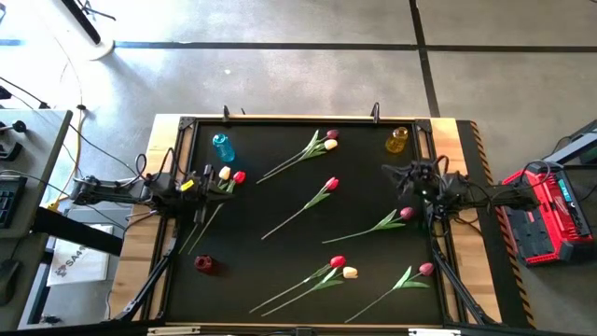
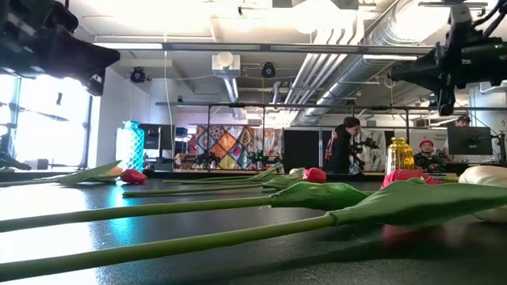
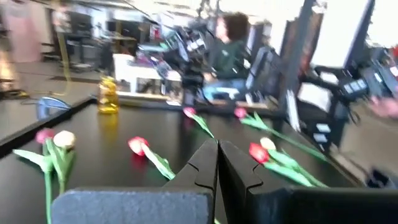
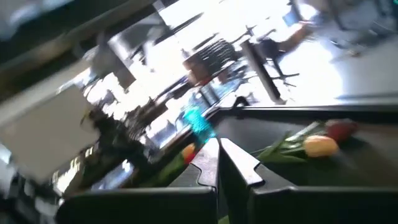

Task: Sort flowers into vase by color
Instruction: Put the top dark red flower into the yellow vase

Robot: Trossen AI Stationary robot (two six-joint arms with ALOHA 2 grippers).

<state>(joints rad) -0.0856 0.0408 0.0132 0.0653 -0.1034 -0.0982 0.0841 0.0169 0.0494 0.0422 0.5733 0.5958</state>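
3 small vases mark out the black surface (image 1: 280, 271): a blue vase (image 1: 222, 147), a yellow vase (image 1: 397, 140) and a red vase (image 1: 205, 264), and I'm placing everything off the blue one. Just below the blue vase sits the left gripper (image 1: 207, 182), and the left wrist view shows its jaws pressed together with no stem seen between them. Right beside it lie a cream tulip (image 1: 225, 174) and a red tulip (image 1: 240, 176), stems trailing down toward the red vase. Across from the blue vase, toward the yellow one, a pair of tulips (image 1: 328, 140), 1 dark red and 1 cream, lie side by side. Farther out from the blue vase, mid-surface, there's a lone red tulip (image 1: 331, 184), flat on the mat. Well apart from the blue vase, on the far side, the right gripper (image 1: 407, 174) hovers below the yellow vase, jaws closed on nothing in its wrist view. A pink tulip (image 1: 406, 214) lies just beneath that arm. Diagonally opposite the blue vase, a red-and-cream pair (image 1: 343, 268) lies near the front edge, and another pink tulip (image 1: 425, 270) lies beside them. All 3 vases stand without a single stem in them.
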